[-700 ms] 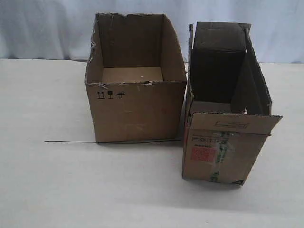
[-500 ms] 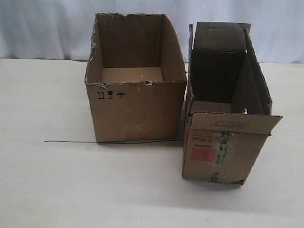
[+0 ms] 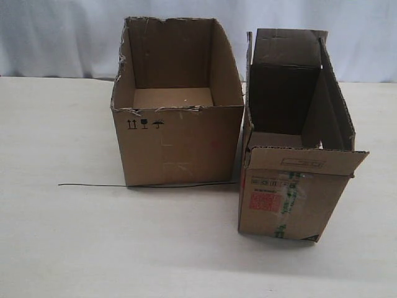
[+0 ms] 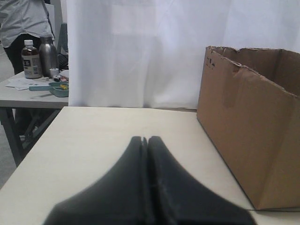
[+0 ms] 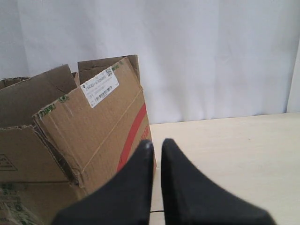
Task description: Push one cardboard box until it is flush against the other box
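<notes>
Pale desk [image 3: 62, 236]: we log left tool [image 4: 144, 139] pressed closed, right tool [image 5: 155, 143] barely parted near cardboard box [image 5: 93, 136], both empty; only wrist views show them.

A narrow gap separates the wide carton [image 3: 177, 146] from the red-labelled carton [image 3: 298, 198]. The table [image 3: 62, 236] lies open outside both and in front, save a thin wire [image 3: 93, 185].

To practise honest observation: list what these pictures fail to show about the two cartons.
- Exterior view: red label print blurred; handling symbols too small.
- Exterior view: wider carton hides whether the narrower carton touches it farther back.
- Left wrist view: frame edge cuts the wider carton.
</notes>
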`<state>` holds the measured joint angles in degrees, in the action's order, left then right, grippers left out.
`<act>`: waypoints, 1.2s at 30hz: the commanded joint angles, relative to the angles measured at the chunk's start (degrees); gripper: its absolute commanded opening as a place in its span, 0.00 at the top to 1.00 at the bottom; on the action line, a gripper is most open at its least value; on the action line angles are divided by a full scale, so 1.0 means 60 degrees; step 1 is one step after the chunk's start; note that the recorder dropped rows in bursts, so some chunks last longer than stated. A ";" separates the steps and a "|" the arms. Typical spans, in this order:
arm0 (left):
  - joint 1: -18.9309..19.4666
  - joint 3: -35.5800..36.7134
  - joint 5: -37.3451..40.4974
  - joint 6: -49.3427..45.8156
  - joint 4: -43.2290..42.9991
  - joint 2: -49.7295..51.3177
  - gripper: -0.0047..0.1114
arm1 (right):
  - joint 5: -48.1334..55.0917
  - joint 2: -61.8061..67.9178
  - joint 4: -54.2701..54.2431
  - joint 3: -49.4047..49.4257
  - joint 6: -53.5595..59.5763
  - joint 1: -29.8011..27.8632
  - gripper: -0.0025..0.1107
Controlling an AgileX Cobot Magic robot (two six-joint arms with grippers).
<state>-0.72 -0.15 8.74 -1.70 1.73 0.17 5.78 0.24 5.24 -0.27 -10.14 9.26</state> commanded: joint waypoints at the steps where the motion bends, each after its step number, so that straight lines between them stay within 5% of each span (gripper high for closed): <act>1: -0.0060 0.0026 -0.0086 -0.0001 0.0086 -0.0029 0.96 | -0.0027 -0.0040 0.0057 0.0044 0.0079 0.0027 0.93; 10: -0.0060 0.0026 -0.0086 -0.0001 0.0086 -0.0029 0.96 | -0.0026 -0.0040 -0.0162 0.0044 0.0079 0.0027 0.93; 19: -0.0060 0.0026 -0.0086 -0.0001 0.0086 -0.0029 0.96 | -0.0499 -0.0040 -0.2678 0.0044 0.0079 0.0027 0.93; 25: -0.0060 0.0026 -0.0086 -0.0001 0.0086 -0.0029 0.96 | -0.1582 -0.0040 -0.6808 0.0044 0.0069 0.0027 0.93; 36: -0.0060 0.0026 -0.0086 -0.0001 0.0086 -0.0029 0.96 | 0.0432 0.0325 -0.6446 0.0044 0.0088 0.0027 0.93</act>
<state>-0.72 -0.15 8.74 -1.70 1.73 0.17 3.26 0.24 -35.78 -0.27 -10.14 9.26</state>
